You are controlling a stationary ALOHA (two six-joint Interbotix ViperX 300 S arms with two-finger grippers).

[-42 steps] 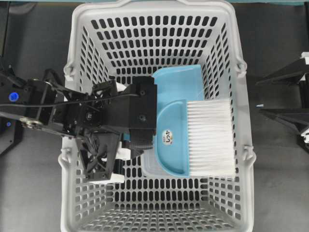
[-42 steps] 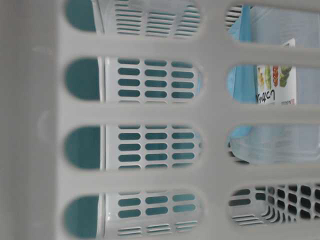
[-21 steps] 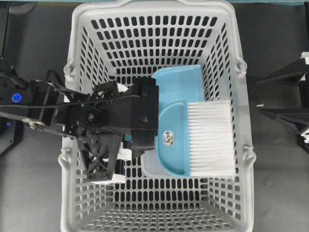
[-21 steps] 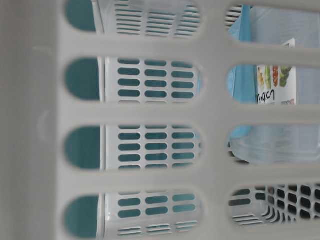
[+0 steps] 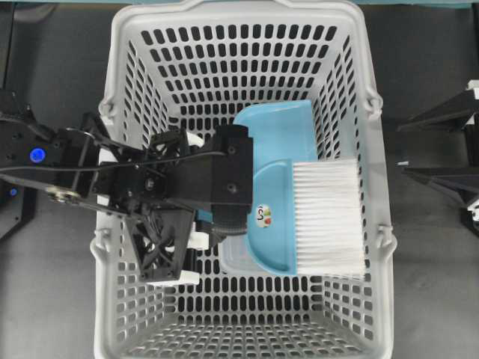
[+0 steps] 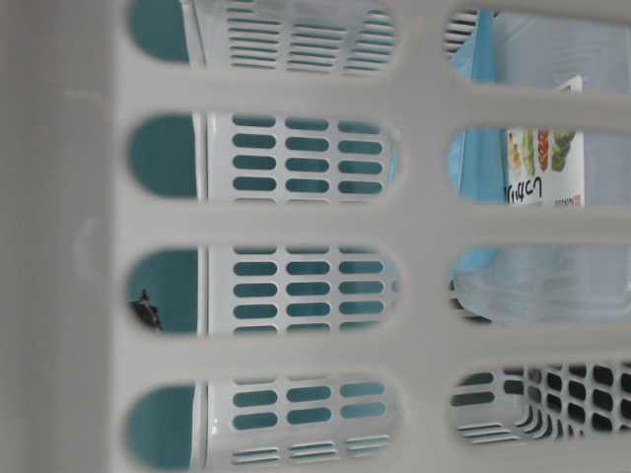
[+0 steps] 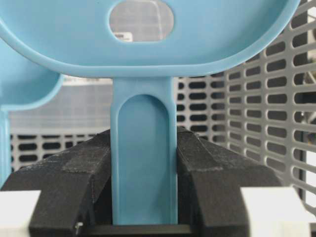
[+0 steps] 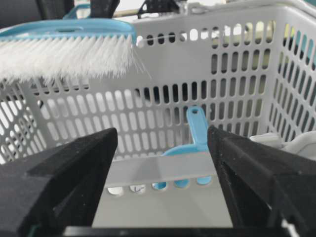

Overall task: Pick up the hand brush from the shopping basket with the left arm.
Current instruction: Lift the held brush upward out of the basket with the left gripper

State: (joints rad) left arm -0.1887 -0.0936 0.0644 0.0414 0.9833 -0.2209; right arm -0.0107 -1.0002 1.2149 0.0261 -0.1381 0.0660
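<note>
The hand brush has a blue half-round head and white bristles that point right. It hangs level inside the light-grey shopping basket, up near rim height in the right wrist view, brush. My left gripper reaches in from the left and is shut on the brush's thin handle. Black fingers press both sides of the handle, left gripper. My right gripper stands open outside the basket's right wall with nothing between its fingers, right gripper.
A blue dustpan lies in the basket under the brush, its handle seen through the slots. A clear plastic box lies beneath it, its label showing at table level. Slotted walls enclose the left arm.
The left arm and the gripped brush have shifted slightly right and toward the bottom of the overhead view. A small dark part now shows through a basket slot at table level. The right gripper stayed still.
</note>
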